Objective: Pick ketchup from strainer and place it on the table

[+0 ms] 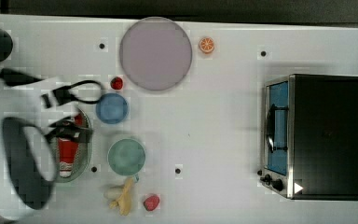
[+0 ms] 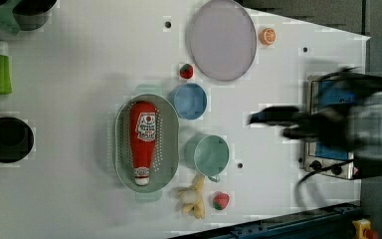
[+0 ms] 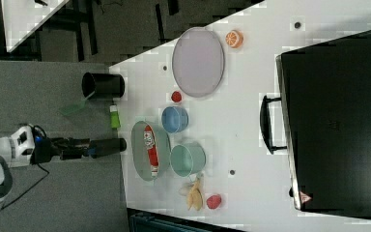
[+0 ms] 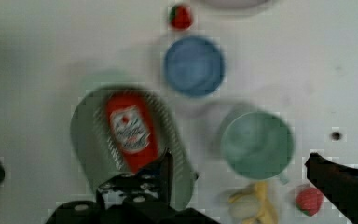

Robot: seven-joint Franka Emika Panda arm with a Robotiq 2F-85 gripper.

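The ketchup (image 2: 143, 142) lies lengthwise in the strainer (image 2: 170, 137), left of the green bowl (image 2: 209, 155) in the left view. The gripper (image 4: 239, 170) hovers above, jaws wide; next, probably descend and close across the bottle.

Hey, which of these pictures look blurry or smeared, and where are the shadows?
Wrist view: soft all over, the slim red ketchup bottle and its label smeared. Left view: the arm is a streaked ghost at the left view's right, while the pale green oval strainer stays crisp. Top view: a dark blurred shape overlaps the strainer. Right view: sharpest, soft shadows beside the bowls.
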